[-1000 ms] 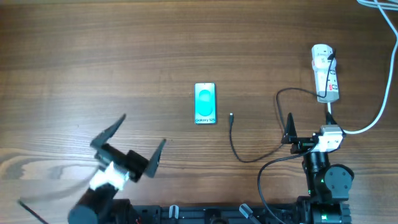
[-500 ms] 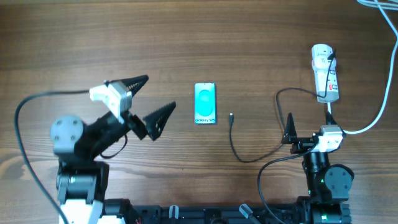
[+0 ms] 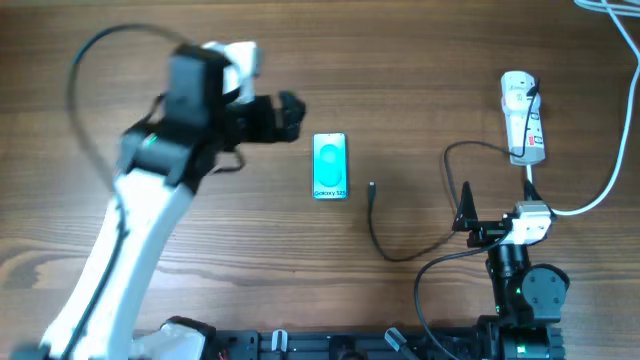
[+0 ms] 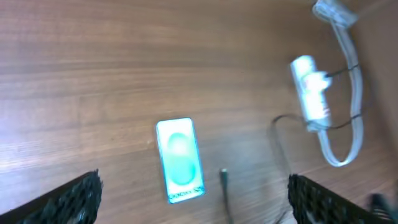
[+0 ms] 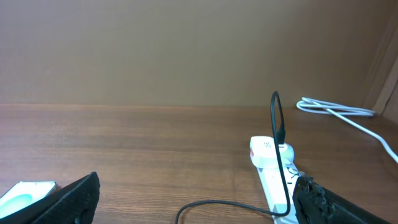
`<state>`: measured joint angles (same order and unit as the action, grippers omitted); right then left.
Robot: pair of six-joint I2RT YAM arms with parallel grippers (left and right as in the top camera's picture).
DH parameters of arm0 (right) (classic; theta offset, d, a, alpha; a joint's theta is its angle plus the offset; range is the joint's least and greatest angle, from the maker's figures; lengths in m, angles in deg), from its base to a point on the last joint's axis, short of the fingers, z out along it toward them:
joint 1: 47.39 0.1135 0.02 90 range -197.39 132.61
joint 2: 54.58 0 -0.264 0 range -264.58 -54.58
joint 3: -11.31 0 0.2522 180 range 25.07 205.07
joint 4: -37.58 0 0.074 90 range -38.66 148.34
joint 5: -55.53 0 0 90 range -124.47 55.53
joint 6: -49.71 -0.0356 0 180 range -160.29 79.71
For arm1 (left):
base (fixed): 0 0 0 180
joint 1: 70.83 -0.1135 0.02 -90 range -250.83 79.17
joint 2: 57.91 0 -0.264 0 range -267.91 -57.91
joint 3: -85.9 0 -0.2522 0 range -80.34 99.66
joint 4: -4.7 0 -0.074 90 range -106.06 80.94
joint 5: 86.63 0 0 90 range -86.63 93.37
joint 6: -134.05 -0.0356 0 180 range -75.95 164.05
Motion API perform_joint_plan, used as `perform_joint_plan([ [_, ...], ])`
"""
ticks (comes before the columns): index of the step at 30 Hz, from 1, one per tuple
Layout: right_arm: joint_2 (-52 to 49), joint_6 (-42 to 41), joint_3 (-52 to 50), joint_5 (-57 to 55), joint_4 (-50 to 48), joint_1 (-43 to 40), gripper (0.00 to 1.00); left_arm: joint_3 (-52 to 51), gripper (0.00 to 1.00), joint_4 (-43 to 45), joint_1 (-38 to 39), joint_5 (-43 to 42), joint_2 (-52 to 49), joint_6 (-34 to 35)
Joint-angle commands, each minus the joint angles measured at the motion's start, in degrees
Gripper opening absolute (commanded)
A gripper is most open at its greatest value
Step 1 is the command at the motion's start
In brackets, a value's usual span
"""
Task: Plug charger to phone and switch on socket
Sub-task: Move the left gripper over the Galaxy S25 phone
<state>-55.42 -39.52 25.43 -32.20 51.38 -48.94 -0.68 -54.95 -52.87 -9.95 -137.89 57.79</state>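
The phone [image 3: 330, 166], cyan screen up, lies flat mid-table; it also shows in the left wrist view [image 4: 180, 160] and at the lower left edge of the right wrist view [image 5: 23, 193]. The charger [image 3: 372, 188], a thin black cable, has its tip just right of the phone and loops to the socket [image 3: 523, 118] at the far right. The tip [image 4: 223, 178] and the socket [image 4: 310, 93] also show in the left wrist view. My left gripper [image 3: 283, 113] is open and empty, above the table just left of the phone. My right gripper [image 3: 497, 215] is open and empty, below the socket [image 5: 273, 169].
A thick white cord [image 3: 610, 180] runs from the socket round the right side to the back right corner. The black cable's loop [image 5: 277, 124] stands up over the socket. The table [image 3: 194, 23] is bare wood elsewhere.
My left arm has swung up from the front left corner and reached out over the table to the left of the phone. The right arm, phone and cable have not moved.
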Motion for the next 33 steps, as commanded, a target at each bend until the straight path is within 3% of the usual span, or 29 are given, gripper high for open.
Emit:
perform_joint_plan([
  [1,0.57,0.74,-0.09,-0.76,-0.17,0.39,1.00,2.45,1.00,0.79,4.66,7.43,-6.91,-3.02],
  [5,0.57,0.72,-0.09,-0.76,-0.20,0.39,1.00,2.45,1.00,1.27,8.35,7.23,-12.28,-1.97],
  [8,0.57,0.72,-0.09,-0.76,-0.20,0.42,1.00,4.74,1.00,-1.88,8.63,7.15,-14.64,6.25],
  [13,0.57,0.72,-0.09,-0.76,-0.20,0.39,1.00,23.76,0.99,-22.34,9.33,11.47,-26.51,6.51],
  [15,0.57,0.72,-0.09,-0.76,-0.20,0.39,1.00,29.16,1.00,-26.77,9.31,13.22,-31.69,7.37],
  [25,0.57,0.72,-0.09,-0.76,-0.20,0.39,1.00,29.94,1.00,-24.17,10.71,9.90,-42.05,8.17],
  [28,0.57,0.72,-0.09,-0.76,-0.17,0.39,1.00,26.47,1.00,-21.77,10.93,9.97,-42.07,18.08],
  [33,0.57,0.72,-0.09,-0.76,-0.20,0.39,1.00,22.64,1.00,-17.62,12.24,10.01,-42.12,18.80],
])
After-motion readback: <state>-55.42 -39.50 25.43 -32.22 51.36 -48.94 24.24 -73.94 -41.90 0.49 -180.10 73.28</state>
